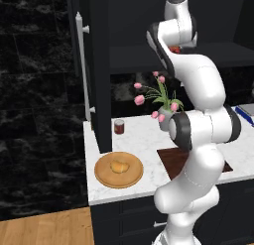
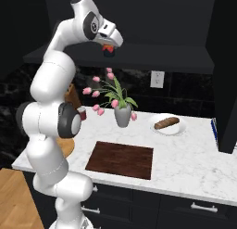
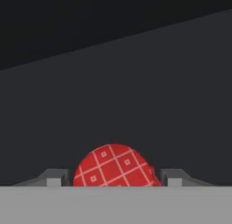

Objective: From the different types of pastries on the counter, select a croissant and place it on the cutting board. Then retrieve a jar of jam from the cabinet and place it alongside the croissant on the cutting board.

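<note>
A black marbled stone wall [image 1: 34, 90] rises above light wooden plank flooring [image 1: 44, 228]; a white wall outlet [image 2: 157, 79] sits behind.

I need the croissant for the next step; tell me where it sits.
The croissant lies on the round wooden plate at the counter's left end in the left base view, left of the cutting board.

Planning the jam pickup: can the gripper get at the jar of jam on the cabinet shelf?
Probably yes: the gripper already sits at the jar of jam, fingertips flanking it, nothing between.
</note>
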